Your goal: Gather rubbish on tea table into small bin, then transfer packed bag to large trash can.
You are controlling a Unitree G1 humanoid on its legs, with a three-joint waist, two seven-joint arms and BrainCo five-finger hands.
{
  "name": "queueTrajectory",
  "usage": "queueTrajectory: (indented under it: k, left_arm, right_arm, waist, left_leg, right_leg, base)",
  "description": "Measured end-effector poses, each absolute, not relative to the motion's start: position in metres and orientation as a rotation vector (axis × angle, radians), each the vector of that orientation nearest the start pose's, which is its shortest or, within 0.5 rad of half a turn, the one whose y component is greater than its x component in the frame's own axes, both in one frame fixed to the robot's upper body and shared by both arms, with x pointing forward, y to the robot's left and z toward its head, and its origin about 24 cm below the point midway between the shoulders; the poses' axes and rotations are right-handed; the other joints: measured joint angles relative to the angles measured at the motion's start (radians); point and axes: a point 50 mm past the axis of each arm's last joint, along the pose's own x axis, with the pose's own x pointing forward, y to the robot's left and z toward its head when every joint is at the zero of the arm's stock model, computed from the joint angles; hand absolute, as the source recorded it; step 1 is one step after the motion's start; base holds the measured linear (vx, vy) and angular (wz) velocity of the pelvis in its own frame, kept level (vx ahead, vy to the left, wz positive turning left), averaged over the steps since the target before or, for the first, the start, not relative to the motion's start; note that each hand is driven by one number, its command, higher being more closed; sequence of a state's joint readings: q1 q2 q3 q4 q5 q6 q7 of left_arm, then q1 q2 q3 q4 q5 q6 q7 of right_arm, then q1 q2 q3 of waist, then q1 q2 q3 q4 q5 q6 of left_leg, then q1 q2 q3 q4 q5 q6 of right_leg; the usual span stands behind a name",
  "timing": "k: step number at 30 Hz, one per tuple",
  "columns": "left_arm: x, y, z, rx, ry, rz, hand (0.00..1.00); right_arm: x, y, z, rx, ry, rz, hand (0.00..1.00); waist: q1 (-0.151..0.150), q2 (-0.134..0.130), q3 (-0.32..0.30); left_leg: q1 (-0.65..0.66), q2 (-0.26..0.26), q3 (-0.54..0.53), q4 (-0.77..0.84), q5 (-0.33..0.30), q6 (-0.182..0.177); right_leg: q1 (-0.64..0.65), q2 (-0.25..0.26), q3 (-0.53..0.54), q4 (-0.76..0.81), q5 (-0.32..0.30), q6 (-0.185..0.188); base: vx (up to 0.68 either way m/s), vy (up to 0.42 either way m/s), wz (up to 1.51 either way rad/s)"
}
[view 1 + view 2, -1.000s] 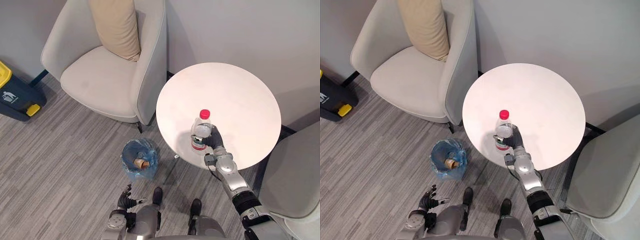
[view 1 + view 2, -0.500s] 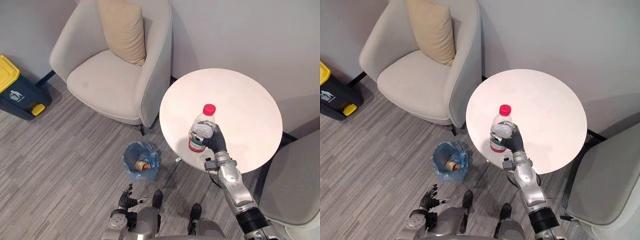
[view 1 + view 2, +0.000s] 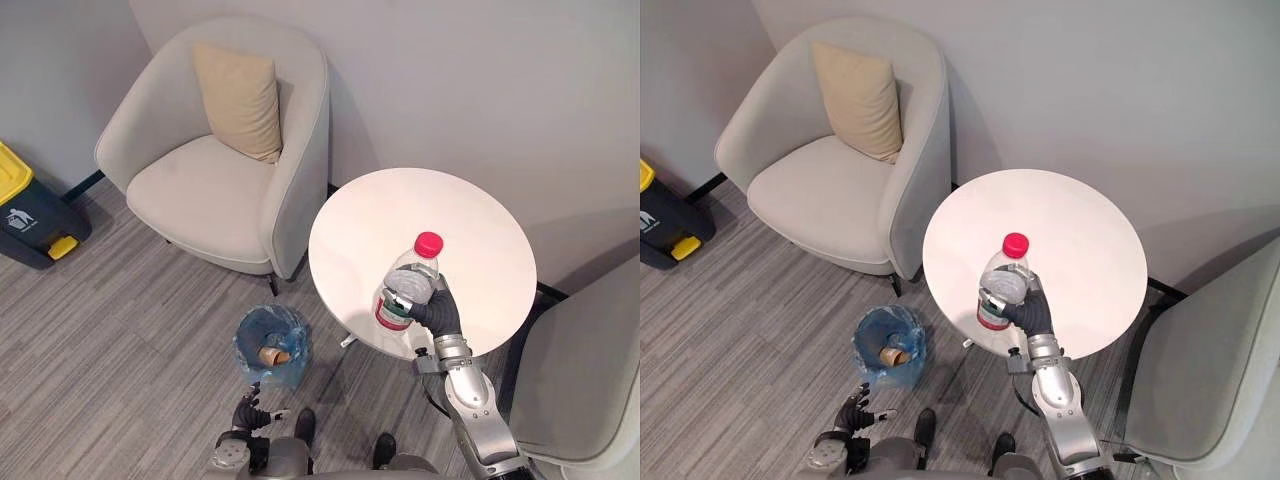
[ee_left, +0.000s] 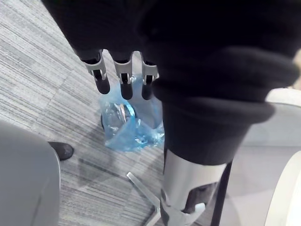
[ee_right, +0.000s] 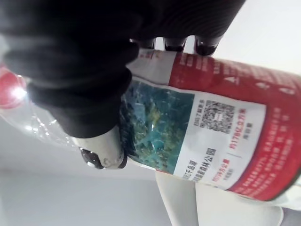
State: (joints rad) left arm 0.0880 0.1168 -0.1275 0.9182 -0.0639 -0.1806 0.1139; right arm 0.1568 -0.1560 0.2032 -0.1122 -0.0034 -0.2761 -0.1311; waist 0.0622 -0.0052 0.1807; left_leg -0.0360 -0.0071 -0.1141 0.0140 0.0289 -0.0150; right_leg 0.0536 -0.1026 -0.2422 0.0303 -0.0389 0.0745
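While the right hand point(image 3: 438, 309) grips the bottle point(image 3: 404, 288), the left hand point(image 3: 246, 413) hangs low.
Fingers and thumb are curled round the labelled middle of the clear, red-capped bottle, which is held nearly upright over the near part of the round white table point(image 3: 470, 225). The left hand's fingers point(image 4: 123, 79) are straight and relaxed, holding nothing, near the small bin point(image 3: 266, 338) lined with a blue bag, on the floor just beside the table, with a brown roll point(image 3: 271, 355) inside. Well apart, past the armchair point(image 3: 205, 190), stands the large trash can point(image 3: 28, 212).
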Motion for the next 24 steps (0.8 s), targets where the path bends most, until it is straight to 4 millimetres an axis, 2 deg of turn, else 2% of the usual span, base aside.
queueTrajectory:
  k: [4,9,12,16,17,18,19,20,22,23,24]
  left_arm:
    - [0.128,0.182,-0.142,0.142,0.842,0.083,0.0]
    - [0.126,0.18,-0.144,0.153,0.855,0.065,0.0]
    - [0.125,0.178,-0.144,0.156,0.855,0.056,0.0]
    - [0.13,0.175,-0.143,0.167,0.842,0.032,0.0]
    - [0.132,0.173,-0.142,0.168,0.835,0.024,0.0]
    - [0.131,0.172,-0.143,0.167,0.838,0.023,0.0]
    - [0.131,0.171,-0.143,0.165,0.84,0.022,0.0]
    - [0.131,0.169,-0.143,0.16,0.841,0.021,0.0]
    - [0.129,0.169,-0.144,0.163,0.842,0.017,0.0]
    - [0.129,0.169,-0.144,0.167,0.84,0.013,0.0]
    - [0.129,0.169,-0.144,0.175,0.838,0.008,0.0]
  right_arm:
    - [0.215,-0.136,0.055,-0.12,-0.23,0.075,1.0]
    - [0.206,-0.133,0.067,-0.168,-0.301,0.099,1.0]
    - [0.205,-0.132,0.066,-0.176,-0.299,0.104,1.0]
    - [0.205,-0.135,0.066,-0.199,-0.3,0.091,1.0]
    - [0.205,-0.136,0.066,-0.211,-0.302,0.092,1.0]
    - [0.205,-0.136,0.066,-0.214,-0.305,0.092,1.0]
    - [0.205,-0.137,0.067,-0.216,-0.31,0.09,1.0]
    - [0.207,-0.139,0.069,-0.222,-0.319,0.079,1.0]
    - [0.21,-0.144,0.07,-0.233,-0.322,0.044,1.0]
    - [0.21,-0.146,0.071,-0.239,-0.325,0.033,1.0]
    - [0.211,-0.149,0.071,-0.247,-0.328,0.015,1.0]
  waist:
    - [-0.019,-0.001,-0.008]
    - [-0.022,0.007,-0.028]
    - [-0.023,0.01,-0.03]
    - [-0.021,0.018,-0.026]
    - [-0.018,0.023,-0.023]
    - [-0.021,0.025,-0.025]
    - [-0.027,0.028,-0.026]
    - [-0.033,0.038,-0.027]
    - [-0.042,0.045,-0.027]
    - [-0.045,0.046,-0.028]
    - [-0.045,0.045,-0.028]
  left_leg:
    - [0.016,-0.003,-0.011,-0.001,0.0,0.0]
    - [0.014,-0.007,-0.033,-0.015,0.011,-0.005]
    - [0.0,-0.011,-0.066,-0.015,0.021,-0.007]
    - [-0.061,-0.028,-0.134,0.005,0.04,-0.013]
    - [-0.077,-0.019,-0.075,0.005,0.005,0.032]
    - [-0.083,0.007,0.04,0.006,-0.016,0.063]
    - [-0.089,0.024,0.113,0.01,-0.02,0.072]
    - [-0.103,0.067,0.265,0.034,-0.018,0.077]
    - [-0.109,0.112,0.445,0.07,-0.016,0.079]
    - [-0.111,0.112,0.462,0.076,-0.011,0.083]
    - [-0.114,0.109,0.462,0.082,-0.004,0.071]
  right_leg:
    - [0.026,0.0,-0.012,-0.01,0.0,0.0]
    - [0.032,0.001,-0.036,-0.018,0.0,0.0]
    - [0.034,0.001,-0.068,-0.018,-0.004,-0.001]
    - [0.009,-0.009,-0.168,0.043,-0.047,-0.006]
    - [0.014,-0.017,-0.204,0.059,-0.057,-0.006]
    - [0.021,-0.025,-0.226,0.057,-0.058,-0.006]
    - [0.022,-0.032,-0.243,0.057,-0.059,-0.004]
    - [0.022,-0.044,-0.266,0.06,-0.061,-0.001]
    - [0.022,-0.061,-0.297,0.092,-0.082,0.017]
    - [0.022,-0.07,-0.305,0.1,-0.089,0.025]
    - [0.019,-0.082,-0.306,0.111,-0.096,0.03]
  base:
    - [-0.02,-0.005,0.08]
    - [-0.03,-0.011,0.13]
    - [-0.04,-0.021,0.36]
    - [-0.05,-0.025,0.74]
    - [-0.1,-0.017,0.79]
    - [-0.08,-0.015,0.74]
    - [-0.01,0.02,0.69]
    - [0.05,0.047,0.58]
    - [0.09,0.033,0.55]
    - [0.11,0.046,0.41]
    - [0.13,0.065,0.26]
